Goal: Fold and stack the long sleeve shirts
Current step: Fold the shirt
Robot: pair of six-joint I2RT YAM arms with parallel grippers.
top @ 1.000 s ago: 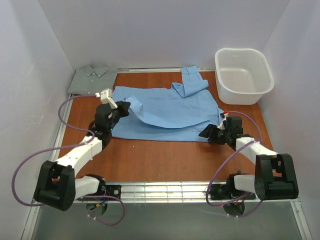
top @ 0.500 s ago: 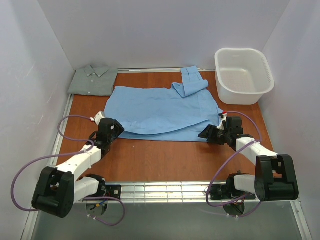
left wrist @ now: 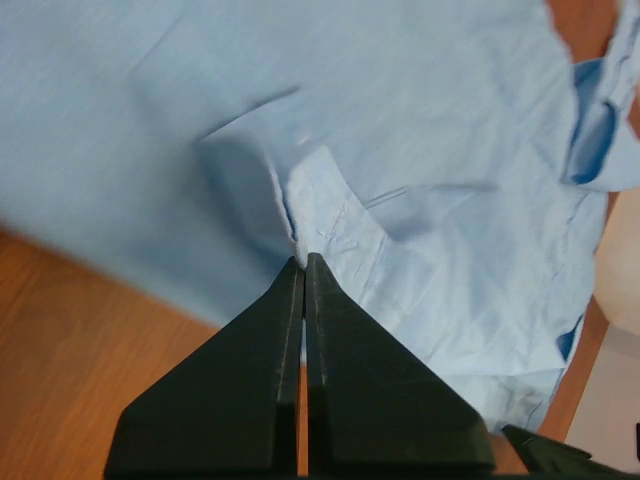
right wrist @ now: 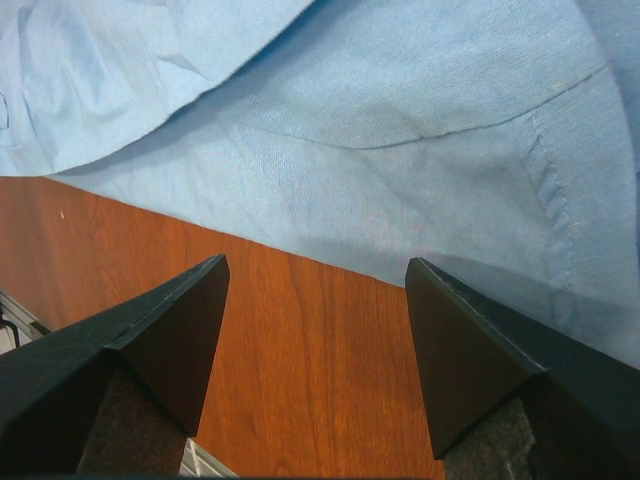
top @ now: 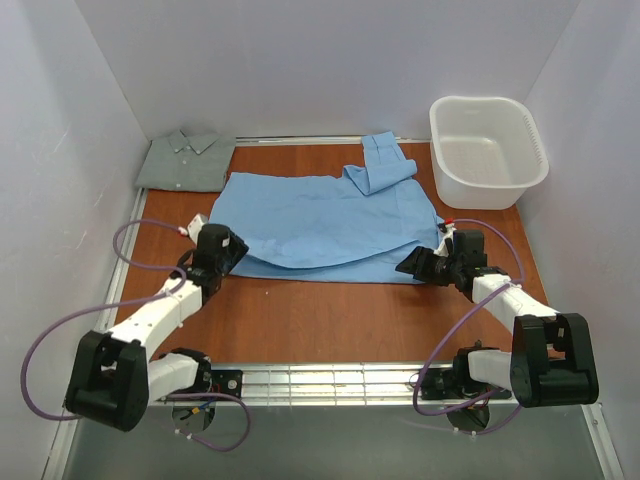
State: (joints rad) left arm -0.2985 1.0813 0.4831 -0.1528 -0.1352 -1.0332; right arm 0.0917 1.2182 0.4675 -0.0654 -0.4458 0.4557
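Observation:
A light sky-blue long sleeve shirt lies spread across the middle of the wooden table, one sleeve bunched at its far edge. Low at the shirt's near-left corner, my left gripper is shut. In the left wrist view its fingertips pinch a puckered fold of the blue cloth. My right gripper stands open at the shirt's near-right hem. In the right wrist view the right gripper has bare wood and the hem between its fingers. A grey-green shirt lies folded at the back left.
A white plastic basket stands at the back right corner. White walls close in the table on three sides. A metal rail runs along the near edge by the arm bases. Bare wood shows between the shirt and that rail.
My left gripper has come down and toward the near left with the shirt's edge, so the raised fold now lies flat. The right gripper has hardly moved.

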